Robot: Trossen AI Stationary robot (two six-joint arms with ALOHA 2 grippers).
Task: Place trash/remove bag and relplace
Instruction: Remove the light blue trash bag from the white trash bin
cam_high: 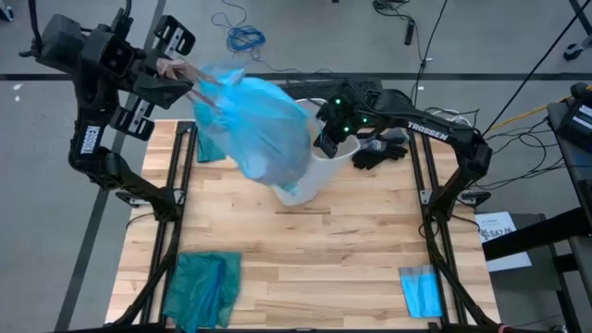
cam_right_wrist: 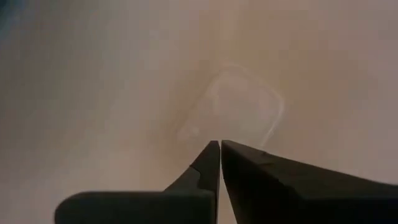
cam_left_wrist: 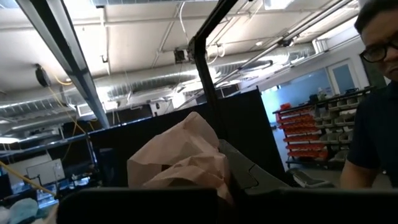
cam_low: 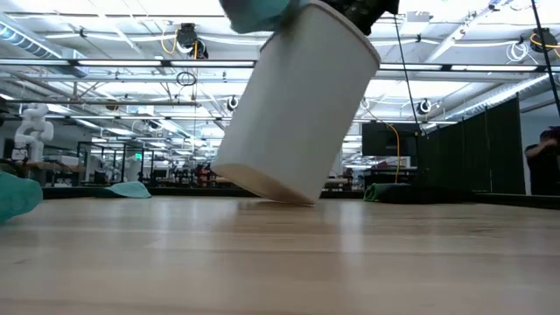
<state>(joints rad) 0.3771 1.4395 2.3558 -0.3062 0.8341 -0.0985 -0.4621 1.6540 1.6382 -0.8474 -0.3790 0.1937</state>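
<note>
— Translucent light-blue plastic bin liner [cam_high: 254, 125]: where is it held?

— Above the tilted white plastic bin [cam_low: 297, 105], pinched shut by the left gripper [cam_high: 190, 85]. The closed right gripper [cam_high: 326, 143] is inside the bin's mouth.

— Risk?

— The bin could be toppled if the liner is dragged.

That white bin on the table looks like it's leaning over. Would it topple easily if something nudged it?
Probably. The white bin is tilted, with only one bottom edge on the wooden table, so a nudge could tip it. It seems light, since the light-blue bag being drawn out appears enough to lean it. Its walls keep their shape, so it looks stiff.
</note>
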